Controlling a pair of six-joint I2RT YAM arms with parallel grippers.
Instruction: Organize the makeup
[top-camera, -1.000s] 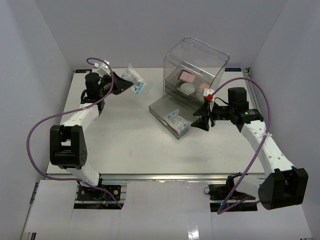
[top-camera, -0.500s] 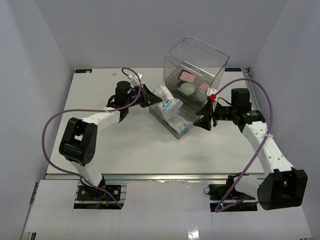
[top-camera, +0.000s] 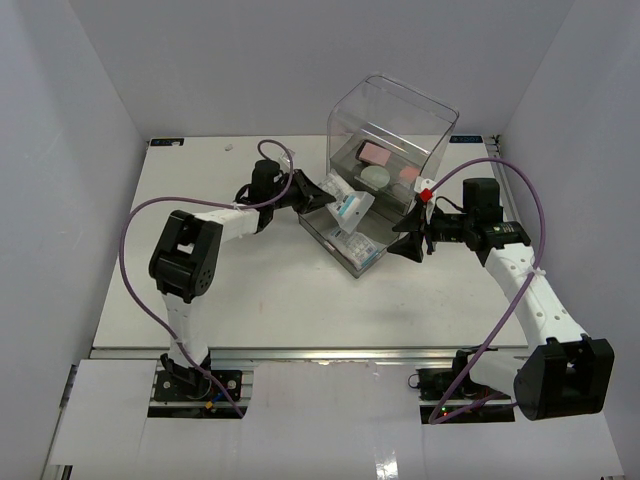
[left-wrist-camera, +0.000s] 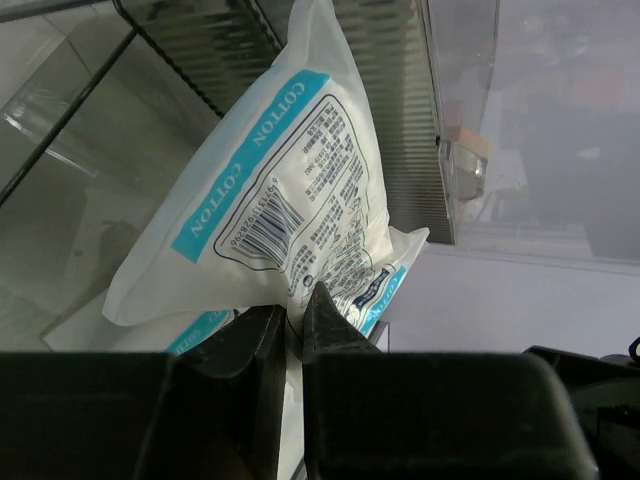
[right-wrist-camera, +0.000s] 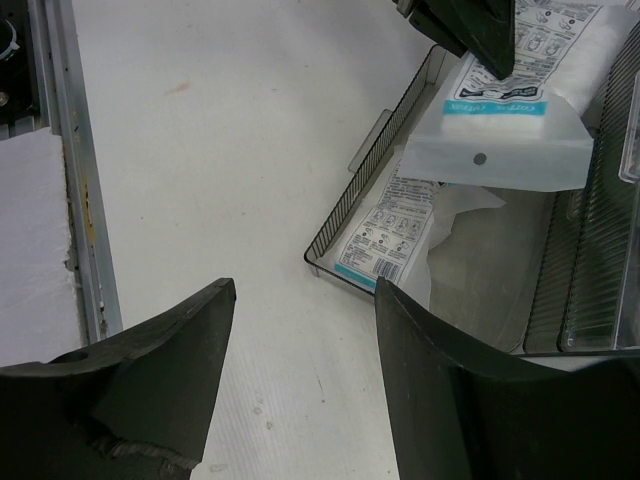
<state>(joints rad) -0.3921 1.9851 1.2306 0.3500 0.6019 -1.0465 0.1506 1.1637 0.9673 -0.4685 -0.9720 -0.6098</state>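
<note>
Over the open drawer (top-camera: 314, 222), left hand (left-wrist-camera: 300, 310) clamps a cotton packet (left-wrist-camera: 270, 190); right hand (right-wrist-camera: 302, 290) gapes.

The left pincer (left-wrist-camera: 296, 312) hides the lower end of the cotton packet (left-wrist-camera: 290, 190), and the second packet (left-wrist-camera: 170, 332) beneath it shows only a sliver at 7 o'clock in the left wrist view. The right wrist view cuts the cotton packet off at 1 o'clock. Inside the clear box (top-camera: 400, 105), the pale compact (top-camera: 374, 177) and pink palette (top-camera: 374, 152) are too small for detail.

The packet (top-camera: 348, 208) has moved over the drawer (top-camera: 316, 221).
</note>
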